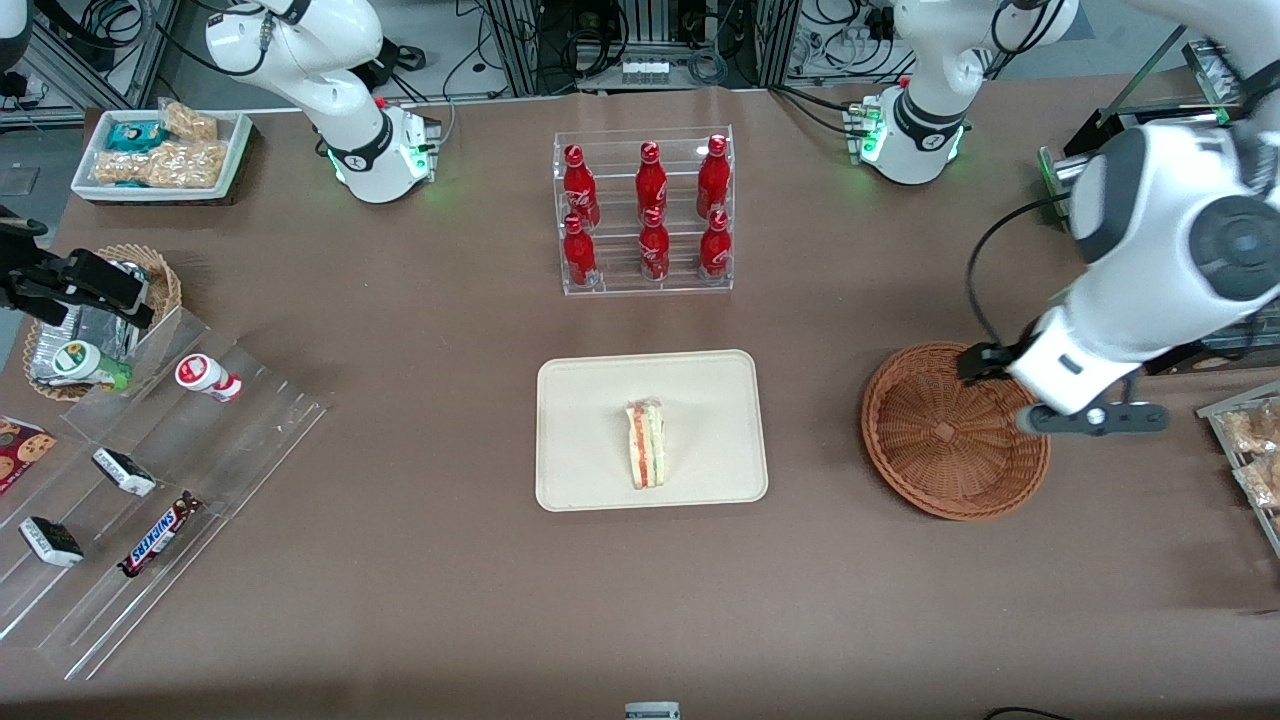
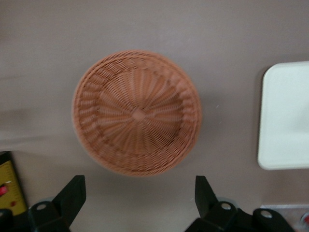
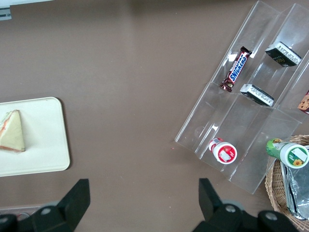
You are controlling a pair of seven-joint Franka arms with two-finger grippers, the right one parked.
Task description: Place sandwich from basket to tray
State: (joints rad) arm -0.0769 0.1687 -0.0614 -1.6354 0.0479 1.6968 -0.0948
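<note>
The sandwich (image 1: 647, 444) lies on the tray (image 1: 580, 400), a little nearer to the front camera than the middle of the tray and fully inside its low rim. It rests on one flat side, with the orange-red and pale layers showing along one edge. The basket (image 1: 935, 440) stands on the table toward the working arm's end, well apart from the tray, and nothing is inside it.

The gripper (image 2: 140, 198) hangs above the table just beside the basket, and the wrist view looks straight down into the bare woven bottom. Its two fingers (image 2: 72, 193) stand wide apart and there is nothing between them.

From how things lie, I judge that the placing itself is done and the step in hand is only the retreat of the arm. To do this well, the arm can go sideways at once, as the fingers are too high to catch the basket rim and drag this light wicker bowl across the table. It should also keep away from the tray, because a small push on the tray can make the sandwich slide or fall open. The fingers may remain wide; closing them gives no advantage here. There is no need to correct the sandwich, since it sits flat and does not hang over the rim.
</note>
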